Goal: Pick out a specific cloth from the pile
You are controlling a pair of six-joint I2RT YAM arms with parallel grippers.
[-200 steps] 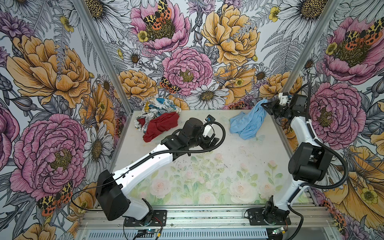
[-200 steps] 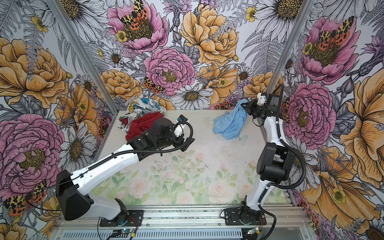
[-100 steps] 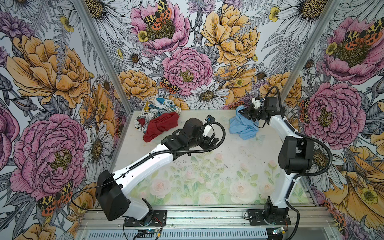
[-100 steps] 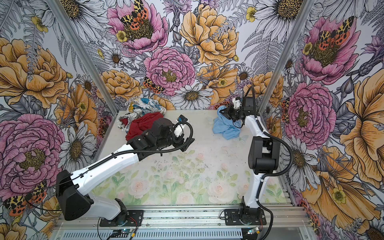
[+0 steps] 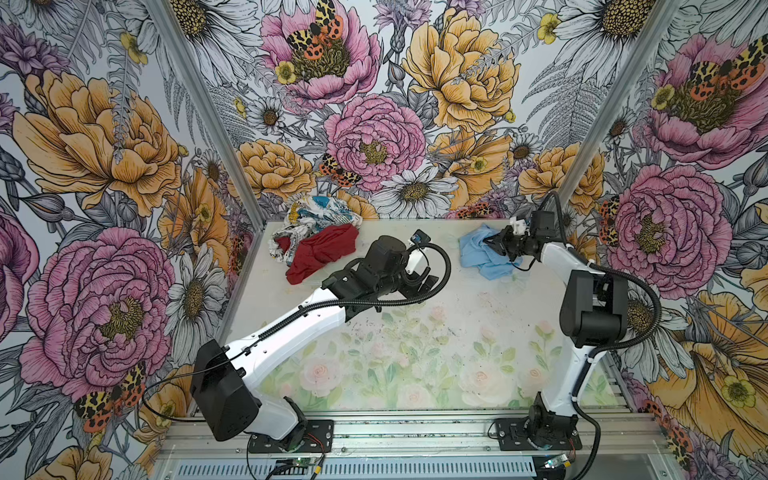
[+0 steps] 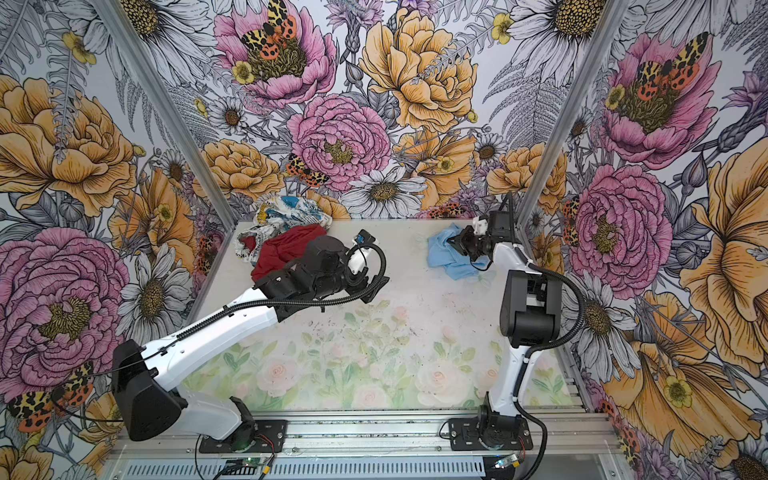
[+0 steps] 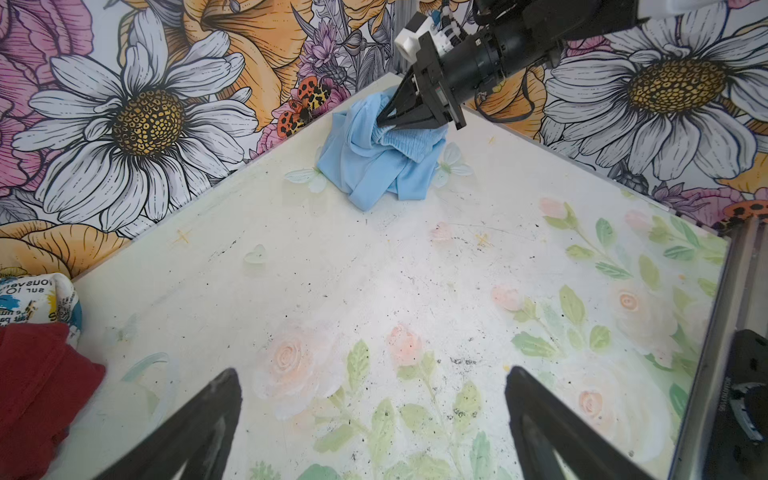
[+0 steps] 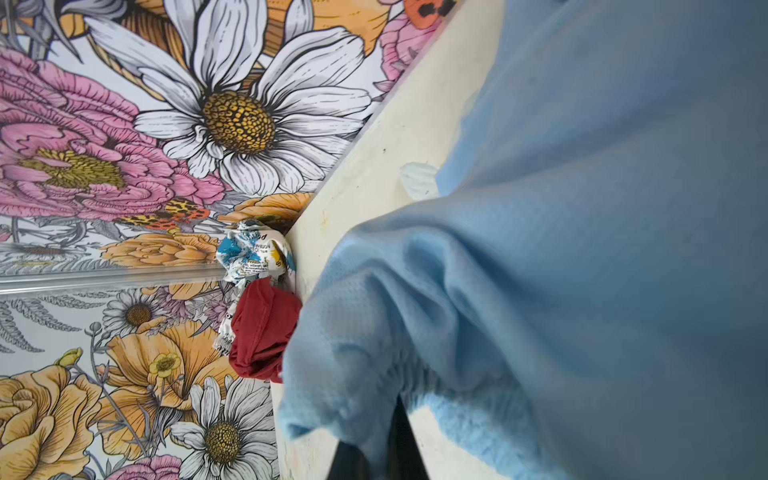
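The light blue cloth [image 5: 478, 255] [image 6: 446, 255] lies bunched at the table's back right, well apart from the pile. My right gripper [image 5: 493, 241] [image 6: 458, 242] [image 7: 384, 120] is shut on its top fold, and the rest sags onto the table. In the right wrist view the cloth [image 8: 561, 249] covers most of the frame but leaves the gripper's dark fingers showing at the bottom edge. The pile in the back left corner holds a dark red cloth [image 5: 322, 253] [image 6: 282, 251] and a white printed cloth [image 5: 316, 214] [image 6: 286, 212]. My left gripper [image 5: 426, 282] [image 7: 372, 374] hangs open over bare table mid-scene.
Flowered walls close the table [image 5: 415, 332] on the back, left and right. The left arm's forearm stretches diagonally from the front left base toward the middle. The right arm's elbow stands tall by the right wall. A metal rail [image 5: 415, 432] runs along the front edge.
My right gripper has carried the blue cloth leftward, away from the right wall, and lowered it so it bunches on the table. The left arm has not moved.
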